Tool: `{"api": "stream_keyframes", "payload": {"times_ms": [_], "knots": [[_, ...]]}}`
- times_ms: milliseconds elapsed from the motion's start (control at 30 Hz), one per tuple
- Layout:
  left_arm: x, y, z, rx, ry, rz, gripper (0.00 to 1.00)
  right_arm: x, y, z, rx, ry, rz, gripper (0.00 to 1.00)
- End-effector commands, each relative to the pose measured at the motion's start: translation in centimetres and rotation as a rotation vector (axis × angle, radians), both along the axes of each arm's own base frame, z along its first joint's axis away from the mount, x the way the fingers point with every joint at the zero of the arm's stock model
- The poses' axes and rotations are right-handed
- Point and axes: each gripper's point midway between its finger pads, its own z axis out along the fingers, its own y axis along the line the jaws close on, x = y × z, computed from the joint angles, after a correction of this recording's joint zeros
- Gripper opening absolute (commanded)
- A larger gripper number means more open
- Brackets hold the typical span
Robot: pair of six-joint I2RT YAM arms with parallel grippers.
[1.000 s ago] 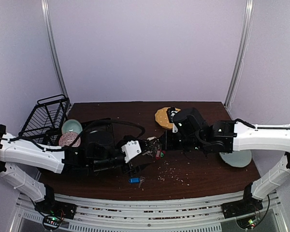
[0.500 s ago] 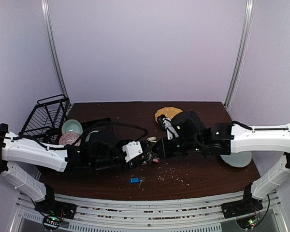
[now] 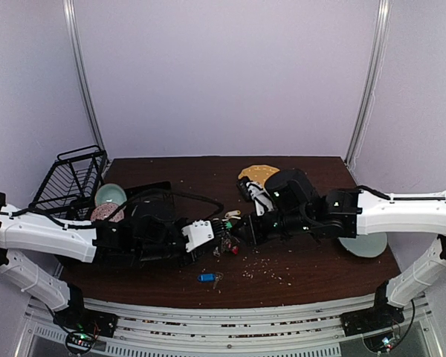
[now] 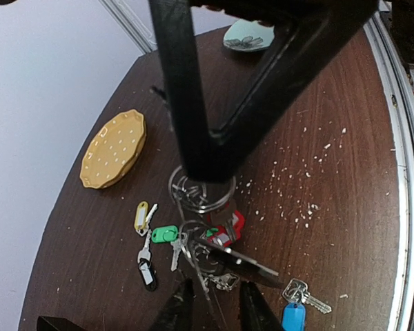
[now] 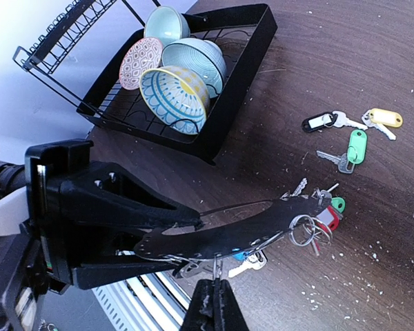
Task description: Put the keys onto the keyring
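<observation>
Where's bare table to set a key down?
Bare: the back strip of the dark wooden table between the black wire dish rack and the round orange dotted plate, and the back right corner beyond that plate. The front edge right of the blue-tagged key holds only crumbs. Crowded: the centre, around the tagged keys.

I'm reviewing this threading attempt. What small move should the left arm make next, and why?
Probably close the left gripper on the thin wire running between its fingers, to steady things. Its fingers stand slightly apart around that wire, while the right gripper is shut on the keyring, and the bunched keys hang loose just beyond.
</observation>
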Motion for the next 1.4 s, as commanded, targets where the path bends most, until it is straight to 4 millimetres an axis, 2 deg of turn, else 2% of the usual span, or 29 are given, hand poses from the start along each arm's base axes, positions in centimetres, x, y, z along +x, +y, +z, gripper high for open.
{"api": "stream_keyframes", "payload": {"times_ms": [0, 67, 100, 200, 300, 400, 600, 800, 933, 1033, 1133, 1200, 1367], "knots": [[0.9, 0.0, 0.8, -0.002, -0.01, 0.032, 0.18, -1.0, 0.9, 2.3, 0.064, -0.035, 0.08, 0.0], [1.0, -0.1, 1.1, -0.016, -0.008, 0.039, 0.02, -1.5, 1.1, 2.4, 0.064, -0.037, 0.117, 0.0], [1.0, -0.1, 1.3, -0.019, -0.007, 0.038, 0.0, -1.7, 1.1, 2.5, 0.061, -0.041, 0.129, 0.0], [1.0, -0.1, 1.9, -0.038, -0.007, 0.04, 0.0, -1.6, 0.6, 2.2, 0.042, -0.051, 0.127, 0.0], [1.0, 0.1, 2.4, -0.049, -0.01, 0.047, 0.0, -0.9, -0.5, 0.9, 0.012, -0.062, 0.1, 0.0], [1.1, 0.4, 2.5, -0.036, -0.037, 0.073, 0.0, -1.0, -0.6, -0.5, 0.016, -0.078, 0.115, 0.0], [0.8, 0.6, 3.9, -0.042, -0.16, 0.086, 0.0, -0.6, -0.2, -0.4, 0.104, -0.129, 0.134, 0.21], [1.3, 1.6, 5.0, -0.049, -0.249, 0.11, 0.0, -1.4, -1.0, 1.2, 0.211, -0.185, 0.18, 0.37], [1.6, 2.9, 6.2, -0.064, -0.333, 0.137, 0.0, -2.9, -1.3, 2.1, 0.3, -0.234, 0.245, 0.45], [1.2, 3.5, 8.0, -0.136, -0.379, 0.134, 0.0, -3.7, -1.0, 5.0, 0.445, -0.294, 0.282, 0.43], [0.8, 3.8, 9.3, -0.207, -0.398, 0.129, 0.0, -3.0, -1.3, 7.4, 0.581, -0.351, 0.22, 0.39], [0.6, 4.0, 9.9, -0.239, -0.414, 0.126, 0.0, -2.1, -1.0, 8.2, 0.625, -0.361, 0.169, 0.36], [-0.1, 5.0, 11.5, -0.291, -0.511, 0.117, 0.0, -2.1, 1.4, 8.9, 0.602, -0.407, 0.205, 0.38]]}}
